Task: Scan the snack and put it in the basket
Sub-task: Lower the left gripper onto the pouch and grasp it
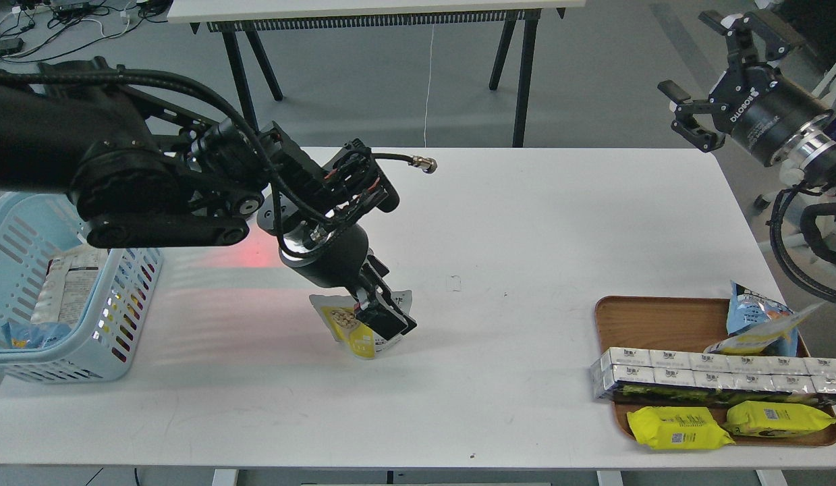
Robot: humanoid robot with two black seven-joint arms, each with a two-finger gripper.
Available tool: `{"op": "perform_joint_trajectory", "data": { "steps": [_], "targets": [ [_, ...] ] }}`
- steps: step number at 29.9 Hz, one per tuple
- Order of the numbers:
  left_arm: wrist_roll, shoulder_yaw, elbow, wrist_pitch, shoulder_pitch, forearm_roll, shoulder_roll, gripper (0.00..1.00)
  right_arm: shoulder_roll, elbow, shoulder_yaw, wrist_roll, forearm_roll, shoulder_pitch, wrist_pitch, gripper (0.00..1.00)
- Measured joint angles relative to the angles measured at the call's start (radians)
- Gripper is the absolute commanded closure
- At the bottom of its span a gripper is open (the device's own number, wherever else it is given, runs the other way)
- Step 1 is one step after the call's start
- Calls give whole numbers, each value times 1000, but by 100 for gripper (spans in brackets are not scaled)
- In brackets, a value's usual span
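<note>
Snack is under my left gripper at mid-table, fingers overlapping it, grip unclear; right gripper hangs spread and idle. I'd make sure the fingers hold the pouch first and that it's clear of the table, then carry left over the basket rim before releasing

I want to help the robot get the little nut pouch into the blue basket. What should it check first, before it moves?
1. Left hand gripping the snack pouch: cannot tell; the fingers overlap the pouch, but how firmly they hold it is unclear.
2. Pouch lifted off the white table: cannot tell; its bottom edge looks very near or on the surface.
3. Room in the basket: ok; it is open on top, with a few packs low inside.
4. Path to the basket: ok; only bare table lies between.
5. Right hand out of the way: ok; raised at the far right, open, holding nothing.
6. Scan done: cannot tell; a red glow shows on the table, no scanner visible.
</note>
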Motion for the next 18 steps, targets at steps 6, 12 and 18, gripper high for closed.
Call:
{"op": "perform_joint_trajectory", "data": {
  "steps": [6,12,18],
  "targets": [
    [-1,15,-10,11,2,5,34,23,-10,10,0,0,0,-2,0,4],
    [-12,17,-43,8,-8,26,89,47,-12,19,1,0,0,-12,0,4],
    [-15,17,-66,6,-13,59,132,50,-12,31,1,0,0,-20,-1,4]
  ]
}}
